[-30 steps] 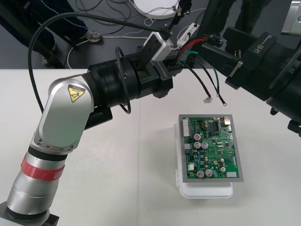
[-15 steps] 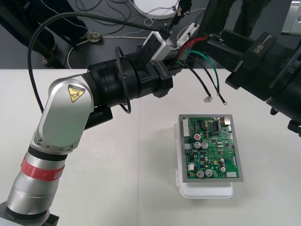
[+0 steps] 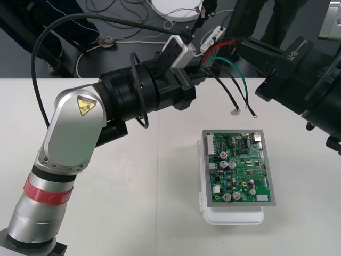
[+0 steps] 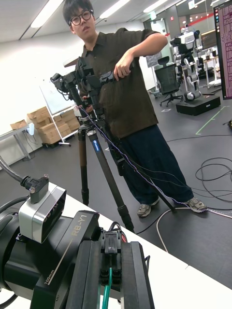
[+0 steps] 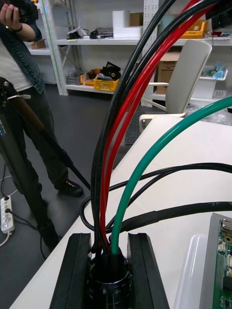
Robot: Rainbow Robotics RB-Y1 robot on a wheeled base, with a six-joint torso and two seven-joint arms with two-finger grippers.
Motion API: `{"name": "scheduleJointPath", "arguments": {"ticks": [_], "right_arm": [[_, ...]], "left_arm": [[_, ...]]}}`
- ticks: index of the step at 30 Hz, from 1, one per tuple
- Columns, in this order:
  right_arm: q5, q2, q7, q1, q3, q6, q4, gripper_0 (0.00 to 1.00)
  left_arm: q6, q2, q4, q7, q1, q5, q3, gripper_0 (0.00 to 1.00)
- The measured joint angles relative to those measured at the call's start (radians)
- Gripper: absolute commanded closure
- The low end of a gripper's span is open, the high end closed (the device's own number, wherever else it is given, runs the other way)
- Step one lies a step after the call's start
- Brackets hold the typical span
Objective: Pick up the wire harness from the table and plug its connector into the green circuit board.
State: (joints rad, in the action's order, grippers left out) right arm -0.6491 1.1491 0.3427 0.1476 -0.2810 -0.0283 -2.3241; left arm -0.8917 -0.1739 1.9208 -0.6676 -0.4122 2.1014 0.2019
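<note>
Holding the wire harness (image 3: 217, 50) aloft between them, both claws meet above the tabletop's (image 3: 133, 202) far edge. Note the left claw (image 5: 109, 273), clenched on the round socket (image 5: 109, 285), from which red, black and green wires rise, and the right claw (image 4: 112, 277), clenched on the small black plug (image 4: 111, 247). Two loose leads (image 3: 234, 111) dangle clear of the tabletop, apart from the green circuit board (image 3: 241, 166), which lies flat on its white base (image 3: 234, 216).
</note>
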Motion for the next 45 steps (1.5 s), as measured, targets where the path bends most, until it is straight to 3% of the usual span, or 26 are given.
{"name": "scheduleJointPath", "arguments": {"ticks": [5,6,7,8,34,39,45], "right_arm": [[0.000,0.000,0.000,0.000,0.000,-0.001,0.000,1.00],[0.000,0.000,0.000,0.000,0.000,-0.001,0.000,1.00],[0.000,0.000,0.000,0.000,0.000,-0.001,0.000,1.00],[0.000,0.000,0.000,0.000,0.000,-0.001,0.000,1.00],[-0.031,0.000,0.000,-0.002,0.007,-0.037,0.002,1.00],[-0.032,0.000,0.000,-0.039,0.080,-0.125,0.003,1.00],[-0.024,0.000,0.000,-0.143,0.227,-0.267,0.003,1.00]], "left_arm": [[0.000,0.000,0.000,0.000,0.000,0.000,0.000,1.00],[0.000,0.000,0.000,0.000,0.000,-0.001,0.000,0.94],[0.000,0.000,0.000,0.000,0.000,-0.001,0.000,0.12],[0.000,0.000,0.000,0.000,0.000,-0.001,0.000,0.00],[0.033,-0.018,0.000,0.000,0.000,-0.071,0.000,0.00],[0.033,-0.068,0.000,0.000,0.000,-0.205,0.000,0.00],[0.034,-0.153,0.000,0.000,0.004,-0.395,0.000,0.00]]}}
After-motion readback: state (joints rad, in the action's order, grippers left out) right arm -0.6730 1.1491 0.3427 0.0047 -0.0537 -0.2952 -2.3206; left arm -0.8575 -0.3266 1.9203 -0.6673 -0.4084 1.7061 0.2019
